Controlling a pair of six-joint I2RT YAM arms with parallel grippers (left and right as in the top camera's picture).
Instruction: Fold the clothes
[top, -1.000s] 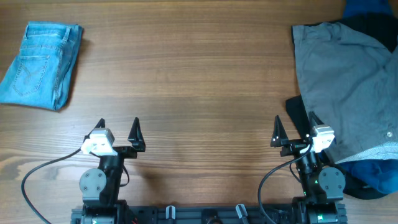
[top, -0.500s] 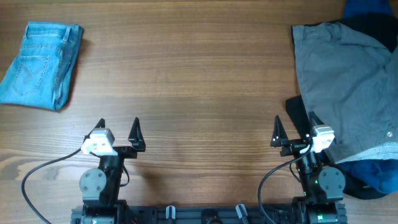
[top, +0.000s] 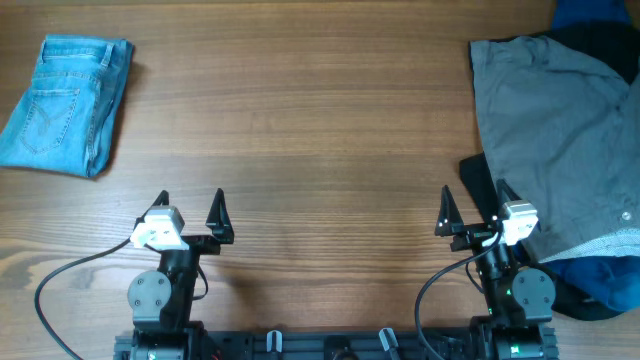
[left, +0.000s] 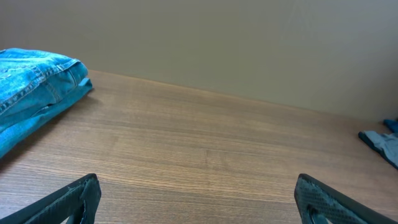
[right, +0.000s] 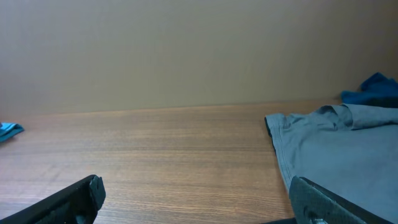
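Note:
The light blue jeans (top: 66, 104) lie folded into a compact stack at the table's far left; they also show at the left edge of the left wrist view (left: 34, 84). My left gripper (top: 190, 211) is open and empty near the front edge, well apart from the jeans; its fingertips frame bare wood in the left wrist view (left: 200, 198). My right gripper (top: 475, 208) is open and empty at the front right, its right finger beside the grey garment's edge; it also shows in the right wrist view (right: 196, 198).
A grey buttoned garment (top: 560, 140) lies spread at the right, also in the right wrist view (right: 339, 152). Dark blue cloth shows behind it (top: 595, 20) and under its front corner (top: 600, 285). Bare wood tabletop (top: 320, 130) spans the middle.

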